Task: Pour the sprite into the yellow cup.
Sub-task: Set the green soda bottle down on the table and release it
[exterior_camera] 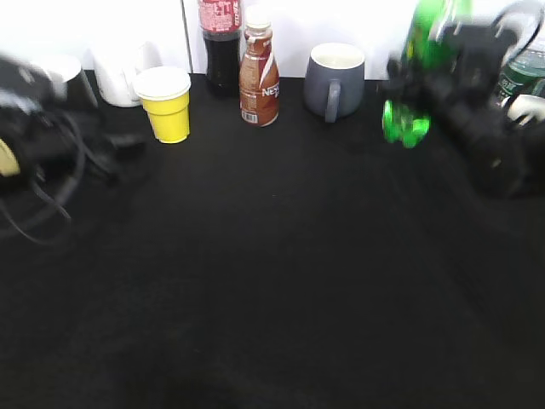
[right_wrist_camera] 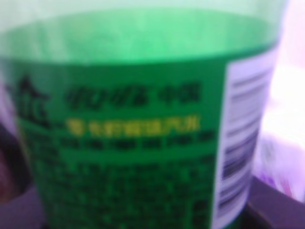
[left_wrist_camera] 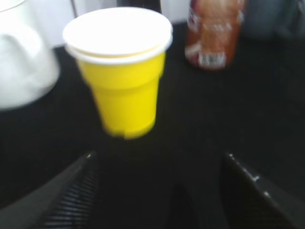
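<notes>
Aloft, right gripper (exterior_camera: 443,81) clamps the bright green sprite (exterior_camera: 421,68) (lobed base); left gripper (left_wrist_camera: 157,191) gapes empty

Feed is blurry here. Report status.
Right gripper holds sprite bottle lifted off table. Left gripper open, short of yellow cup. Brown bottle and grey mug stand between.

Back row L to R: white mug (exterior_camera: 119,81), cup (exterior_camera: 168,104), cola bottle (exterior_camera: 220,43), drink bottle (exterior_camera: 259,77), mug (exterior_camera: 335,79). Sprite (exterior_camera: 419,77) far R, off the table (exterior_camera: 272,281).
</notes>
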Controlling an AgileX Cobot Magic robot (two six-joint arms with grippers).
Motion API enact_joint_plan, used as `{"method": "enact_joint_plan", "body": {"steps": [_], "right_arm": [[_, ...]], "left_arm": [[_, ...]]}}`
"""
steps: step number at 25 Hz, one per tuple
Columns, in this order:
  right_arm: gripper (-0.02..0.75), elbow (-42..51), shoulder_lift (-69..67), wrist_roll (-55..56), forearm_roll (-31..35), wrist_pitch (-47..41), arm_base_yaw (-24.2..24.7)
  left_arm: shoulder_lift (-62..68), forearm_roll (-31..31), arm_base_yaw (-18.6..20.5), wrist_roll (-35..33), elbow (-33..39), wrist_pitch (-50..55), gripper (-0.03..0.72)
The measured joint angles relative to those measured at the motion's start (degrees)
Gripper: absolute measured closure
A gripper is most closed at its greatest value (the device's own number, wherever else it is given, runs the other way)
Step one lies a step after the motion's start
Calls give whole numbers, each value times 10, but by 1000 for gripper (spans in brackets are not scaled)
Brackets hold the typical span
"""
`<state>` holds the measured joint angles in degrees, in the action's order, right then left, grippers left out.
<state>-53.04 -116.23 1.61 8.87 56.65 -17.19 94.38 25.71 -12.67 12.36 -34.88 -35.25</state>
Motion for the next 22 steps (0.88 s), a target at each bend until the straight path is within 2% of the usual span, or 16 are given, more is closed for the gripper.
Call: {"method": "enact_joint_plan", "body": {"steps": [5, 10, 11, 12, 14, 20, 22], "right_arm": [[299, -69, -81, -2, -39, 15, 4], [287, -71, -83, -2, -76, 14, 4], [226, -71, -83, -2, -76, 13, 4], [133, -71, -82, -2, -72, 9, 4], [103, -68, -70, -2, -70, 5, 4], [99, 39, -21, -3, -67, 5, 4], [99, 83, 21, -3, -67, -1, 4]], "left_arm": [[-58, 0, -5, 1, 1, 26, 103], [-58, 0, -5, 3, 2, 29, 104], [-58, 0, -5, 9, 2, 29, 104], [-58, 0, -5, 13, 2, 29, 104], [-58, 0, -5, 13, 2, 29, 104], [-58, 0, -5, 14, 2, 29, 104], [-63, 2, -5, 32, 2, 40, 104]]}}
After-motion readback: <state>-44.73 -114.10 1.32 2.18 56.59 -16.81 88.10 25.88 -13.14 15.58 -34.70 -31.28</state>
